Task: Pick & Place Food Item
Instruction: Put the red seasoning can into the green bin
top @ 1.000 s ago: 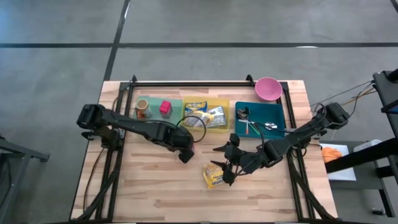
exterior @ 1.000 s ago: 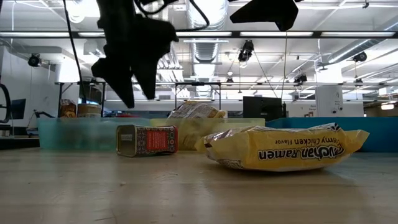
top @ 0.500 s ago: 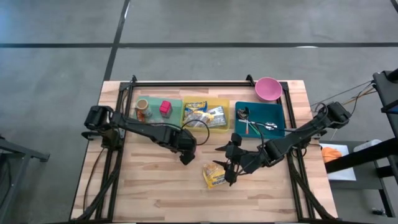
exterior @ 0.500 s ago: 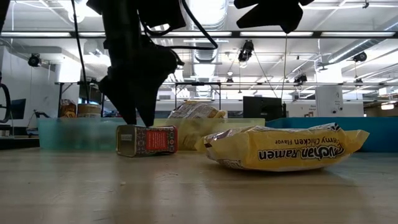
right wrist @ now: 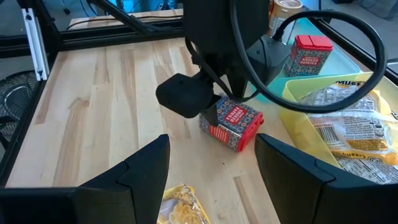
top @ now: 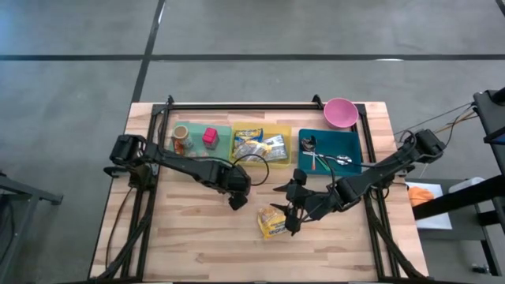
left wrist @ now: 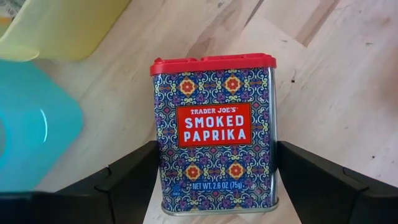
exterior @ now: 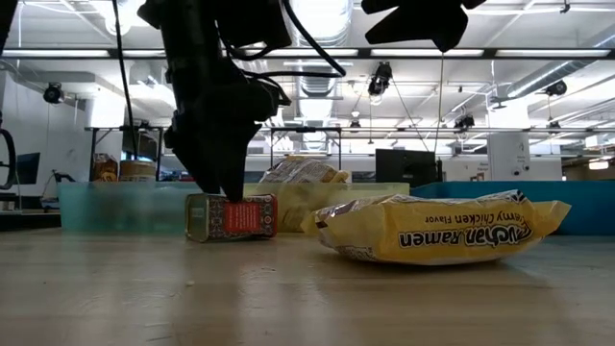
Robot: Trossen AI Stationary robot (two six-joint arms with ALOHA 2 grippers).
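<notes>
Wooden table (top: 197, 237) bears a paprika tin (left wrist: 214, 134) and ramen packet (exterior: 437, 231).

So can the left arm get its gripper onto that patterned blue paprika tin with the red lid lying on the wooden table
Probably yes. The left gripper hangs right over the patterned blue paprika tin with the red lid, its open fingers on either side of it. Nothing sits between them, and the yellow ramen packet lies off to one side.

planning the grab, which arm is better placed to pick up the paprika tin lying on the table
Left. The left pincer points down over the paprika tin, open, a finger on each side. The right pincer hangs open above the ramen packet, apart from the tin.
</notes>
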